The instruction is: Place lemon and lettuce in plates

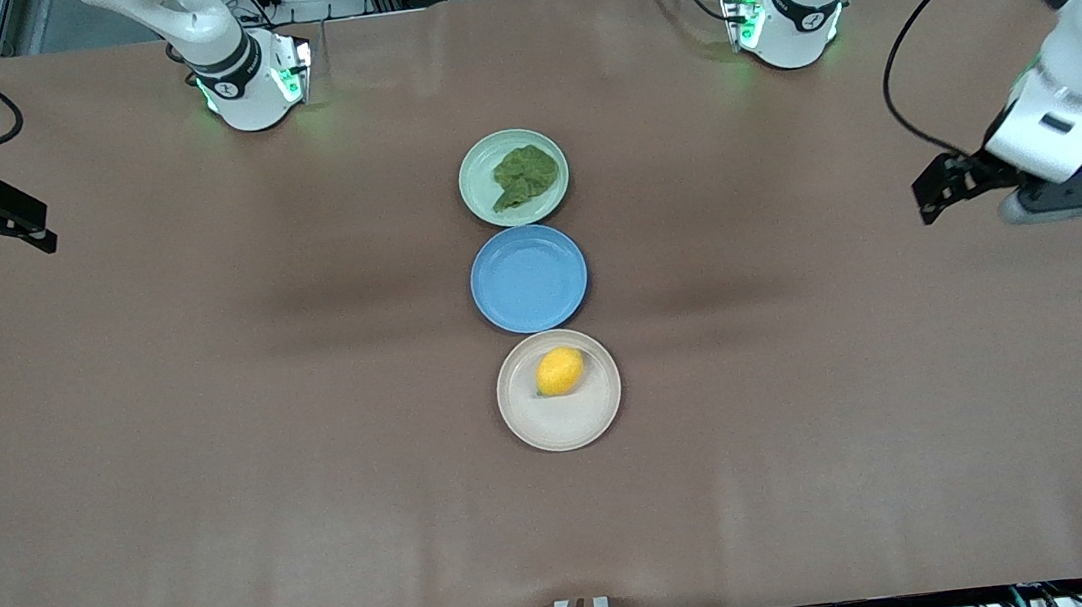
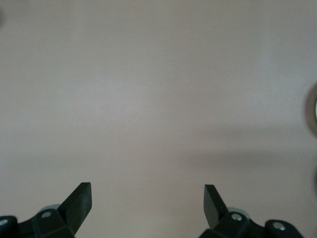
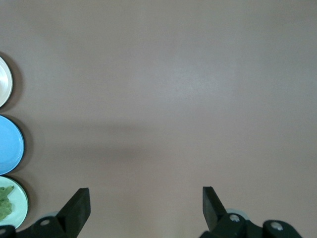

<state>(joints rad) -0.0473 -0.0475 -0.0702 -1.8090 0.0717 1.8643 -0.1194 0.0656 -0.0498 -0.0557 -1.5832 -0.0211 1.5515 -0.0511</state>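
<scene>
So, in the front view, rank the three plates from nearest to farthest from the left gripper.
Left gripper hangs open over the left arm's end of the table.
1. Blue plate, middle of the row.
2. Mint plate and beige plate, the row's ends: too close to call.

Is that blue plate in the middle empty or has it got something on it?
Empty. The blue plate shows only bare surface; the lettuce and lemon lie in the neighbouring plates.

lemon (image 1: 560, 371): yellow, oval; in beige plate (image 1: 562, 430)
lettuce (image 1: 525, 175): crinkled, dark green, flat; in mint plate (image 1: 476, 164)
</scene>
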